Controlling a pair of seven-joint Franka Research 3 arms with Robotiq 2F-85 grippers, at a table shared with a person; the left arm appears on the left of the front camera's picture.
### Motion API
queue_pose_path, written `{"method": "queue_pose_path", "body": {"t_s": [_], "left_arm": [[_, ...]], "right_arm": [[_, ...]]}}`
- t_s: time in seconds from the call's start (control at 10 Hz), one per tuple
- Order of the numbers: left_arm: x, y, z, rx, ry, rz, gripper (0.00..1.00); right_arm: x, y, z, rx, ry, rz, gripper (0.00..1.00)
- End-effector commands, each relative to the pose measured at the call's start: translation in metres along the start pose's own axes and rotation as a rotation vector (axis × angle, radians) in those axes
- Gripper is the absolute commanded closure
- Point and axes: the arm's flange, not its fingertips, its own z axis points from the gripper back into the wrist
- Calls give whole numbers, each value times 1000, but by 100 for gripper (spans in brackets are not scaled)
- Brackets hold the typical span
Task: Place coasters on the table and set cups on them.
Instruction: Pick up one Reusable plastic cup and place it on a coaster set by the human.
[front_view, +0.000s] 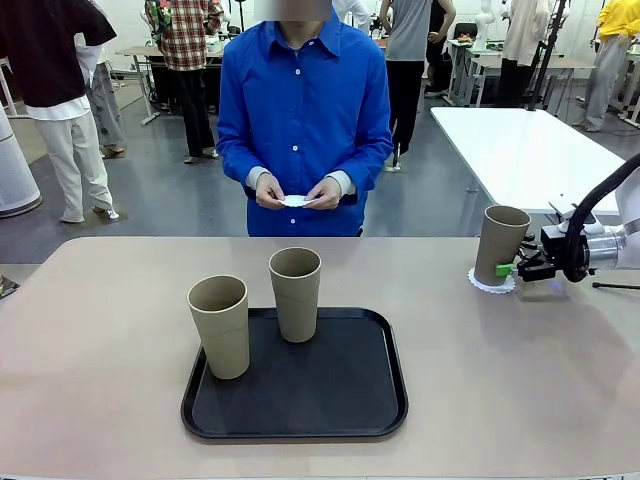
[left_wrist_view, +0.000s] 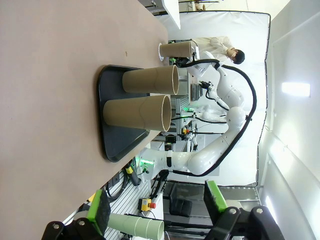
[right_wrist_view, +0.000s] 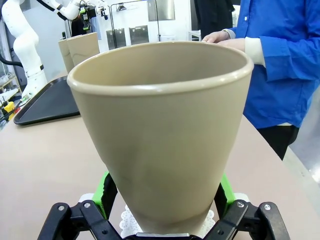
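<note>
Indoors: beige table (front_view: 100, 350) bears black tray (front_view: 335, 395); white table (front_view: 520, 150) behind.

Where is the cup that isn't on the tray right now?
In the front view the cup stands on a white coaster at the table's right side, the right claw around its base.

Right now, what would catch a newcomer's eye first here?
One cup stands on a coaster at the right of the table, with the right gripper straddling its base. Two more cups stand on the black tray at centre. Across the table, the person holds another coaster.
</note>
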Motion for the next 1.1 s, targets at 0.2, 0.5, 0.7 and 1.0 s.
{"method": "queue_pose_path", "body": {"t_s": [0.2, 0.5, 0.7, 1.0], "left_arm": [[-1, -1, 2, -10, -1, -6, 0], [-1, -1, 2, -10, -1, -6, 0], [-1, -1, 2, -10, -1, -6, 0], [-1, -1, 2, -10, -1, -6, 0]], "right_arm": [[2, -10, 10, 36, 3, -10, 0], [0, -12, 19, 39, -8, -31, 0], [-2, -14, 23, 40, -11, -40, 0], [-2, -13, 37, 21, -25, -39, 0]]}}
